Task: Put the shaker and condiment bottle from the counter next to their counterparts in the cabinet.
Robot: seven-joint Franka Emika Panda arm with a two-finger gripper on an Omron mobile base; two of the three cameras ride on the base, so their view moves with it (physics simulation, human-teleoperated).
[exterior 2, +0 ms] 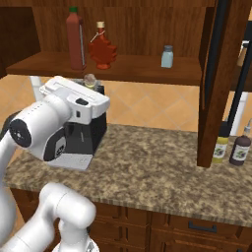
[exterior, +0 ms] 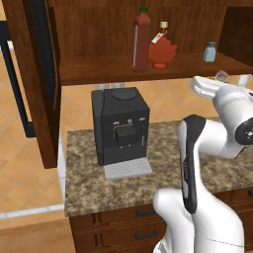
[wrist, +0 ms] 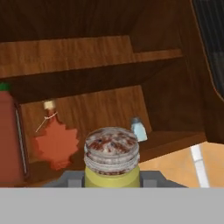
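My gripper [wrist: 112, 178] is shut on the shaker [wrist: 112, 158], a yellow-green cylinder with a speckled silvery top. It is held up in front of the cabinet shelf [exterior: 99, 69], just below the shelf's edge. The shaker's top [exterior: 221, 75] peeks above the hand in the left base view, and the shaker [exterior 2: 90, 79] shows the same way in the right base view. On the shelf the condiment bottle [exterior: 142, 42] stands upright beside the maple-leaf bottle [exterior: 162, 49]. Further right on the shelf is the pale blue shaker [exterior: 210, 52]. In the hand view the pale blue shaker [wrist: 139, 130] lies just right of the held one.
A black coffee machine [exterior: 120, 126] stands on the granite counter [exterior: 99, 183] under the shelf. The open cabinet door [exterior 2: 216, 74] hangs down at the right, with two bottles [exterior 2: 221, 147] beside it on the counter. Another door panel [exterior: 34, 74] stands at the left.
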